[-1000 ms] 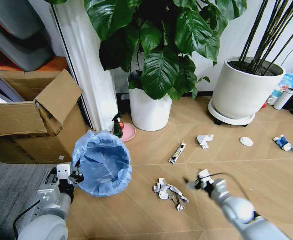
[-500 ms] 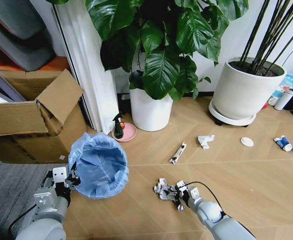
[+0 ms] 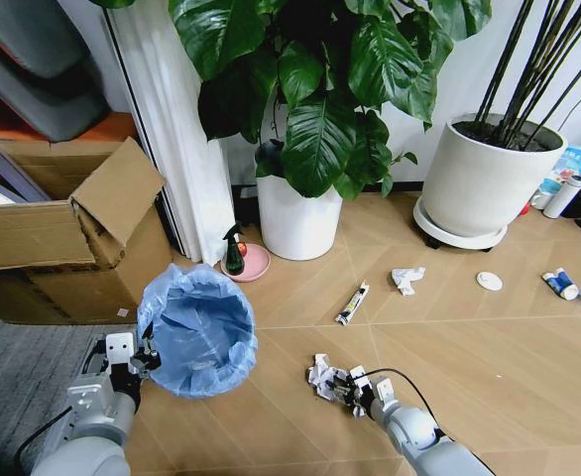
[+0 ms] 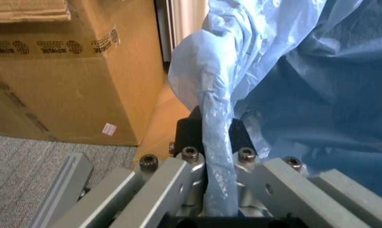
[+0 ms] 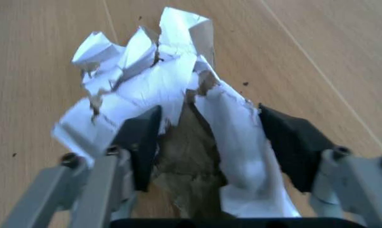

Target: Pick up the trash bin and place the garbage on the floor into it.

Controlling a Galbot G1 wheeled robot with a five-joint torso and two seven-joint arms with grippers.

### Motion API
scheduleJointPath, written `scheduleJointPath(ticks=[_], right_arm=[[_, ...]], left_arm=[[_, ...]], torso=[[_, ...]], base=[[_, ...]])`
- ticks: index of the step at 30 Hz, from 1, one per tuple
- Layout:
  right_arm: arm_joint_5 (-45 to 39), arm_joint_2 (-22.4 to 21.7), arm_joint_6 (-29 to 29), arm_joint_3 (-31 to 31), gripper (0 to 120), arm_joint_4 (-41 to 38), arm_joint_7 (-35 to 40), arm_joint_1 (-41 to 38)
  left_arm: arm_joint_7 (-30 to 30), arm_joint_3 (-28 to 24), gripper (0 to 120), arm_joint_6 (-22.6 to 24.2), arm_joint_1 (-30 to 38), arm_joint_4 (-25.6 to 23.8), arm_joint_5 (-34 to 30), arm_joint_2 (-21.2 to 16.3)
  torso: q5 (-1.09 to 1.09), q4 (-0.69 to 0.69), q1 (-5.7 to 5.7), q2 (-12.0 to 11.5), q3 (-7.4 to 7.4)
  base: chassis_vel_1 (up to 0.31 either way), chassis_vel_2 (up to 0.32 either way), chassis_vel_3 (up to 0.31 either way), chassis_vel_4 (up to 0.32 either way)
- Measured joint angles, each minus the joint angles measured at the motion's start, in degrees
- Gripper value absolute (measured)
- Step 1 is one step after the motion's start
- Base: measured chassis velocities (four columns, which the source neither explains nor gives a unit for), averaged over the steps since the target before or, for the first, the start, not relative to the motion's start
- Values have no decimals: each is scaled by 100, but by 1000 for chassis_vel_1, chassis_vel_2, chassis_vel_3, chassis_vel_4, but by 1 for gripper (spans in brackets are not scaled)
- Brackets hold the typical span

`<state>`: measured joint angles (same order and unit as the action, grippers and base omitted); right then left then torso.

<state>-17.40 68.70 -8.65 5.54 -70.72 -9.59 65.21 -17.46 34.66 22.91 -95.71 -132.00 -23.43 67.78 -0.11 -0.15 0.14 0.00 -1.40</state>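
The trash bin (image 3: 197, 333), lined with a crinkled light-blue bag, hangs tilted at the lower left. My left gripper (image 3: 138, 361) is shut on its near rim; in the left wrist view the bag (image 4: 286, 71) runs between the left gripper's (image 4: 210, 132) black pads. My right gripper (image 3: 355, 386) is down at the floor, open, astride a crumpled white and brown paper (image 3: 324, 376). The right wrist view shows that paper (image 5: 159, 80) lying between the right gripper's (image 5: 213, 142) spread fingers. More garbage lies beyond: a wrapper stick (image 3: 352, 302), crumpled paper (image 3: 406, 279), a white disc (image 3: 489, 281) and blue-white packaging (image 3: 560, 284).
Two large white plant pots (image 3: 298, 220) (image 3: 474, 188) stand at the back wall. An open cardboard box (image 3: 62, 238) sits to the left, on grey carpet (image 3: 13, 377). A small spray bottle (image 3: 233, 250) on a pink dish is near the bin. A white bottle (image 3: 566, 195) stands far right.
My right gripper has dropped from above the floor and moved left, down onto the crumpled paper. The bin has shifted slightly left with my left gripper.
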Motion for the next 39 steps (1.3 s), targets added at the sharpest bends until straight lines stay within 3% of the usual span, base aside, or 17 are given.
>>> scheduleJointPath(ticks=[12,14,24,29,34,39], right_arm=[[58,159,40,325,14,-66,106,203],[87,180,93,458,1,-133,123,254],[481,-68,387,1287,0,-1066,167,462],[346,-620,408,1720,0,-2126,249,633],[230,-903,417,1808,0,-2840,338,640],[-446,-1320,161,1767,0,-3865,470,467]], left_arm=[[0,-52,0,21,13,-17,-19,-86],[-9,-77,0,36,63,-2,-97,-177],[-40,-177,0,131,411,254,-432,-555],[-30,-347,0,196,647,486,-581,-704],[5,-432,0,368,804,623,-742,-791],[66,-618,0,588,1173,973,-988,-1042]], torso=[[0,0,0,0,0],[0,0,0,0,0],[0,0,0,0,0],[0,-1,0,0,0],[3,0,0,0,0],[0,0,0,0,0]], base=[[0,0,0,0],[0,0,0,0],[0,0,0,0],[0,0,0,0],[0,0,0,0],[0,0,0,0]])
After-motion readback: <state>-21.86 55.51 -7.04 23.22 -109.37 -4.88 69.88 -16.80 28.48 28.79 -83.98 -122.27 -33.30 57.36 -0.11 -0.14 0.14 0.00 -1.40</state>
